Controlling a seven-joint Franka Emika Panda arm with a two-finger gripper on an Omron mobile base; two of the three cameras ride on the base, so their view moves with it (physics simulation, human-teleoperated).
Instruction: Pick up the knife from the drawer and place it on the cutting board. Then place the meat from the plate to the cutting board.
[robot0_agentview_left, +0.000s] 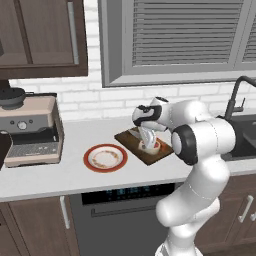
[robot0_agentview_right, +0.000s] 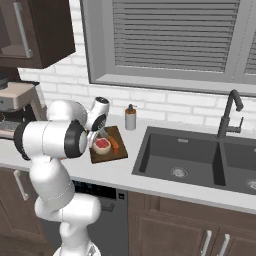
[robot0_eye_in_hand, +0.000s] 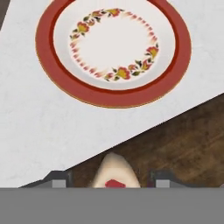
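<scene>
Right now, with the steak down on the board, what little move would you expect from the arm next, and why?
Probably a straight lift away. The meat already lies on the cutting board beside the knife, the plate is bare, and the gripper sits low over the meat with its fingers apart.

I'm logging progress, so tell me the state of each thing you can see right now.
Plate: empty, on the counter.
Meat: on the board, between the fingers.
Knife: lying on the board beside the meat.
Gripper: low over the meat; grip unclear.
Faucet: no water running.
</scene>
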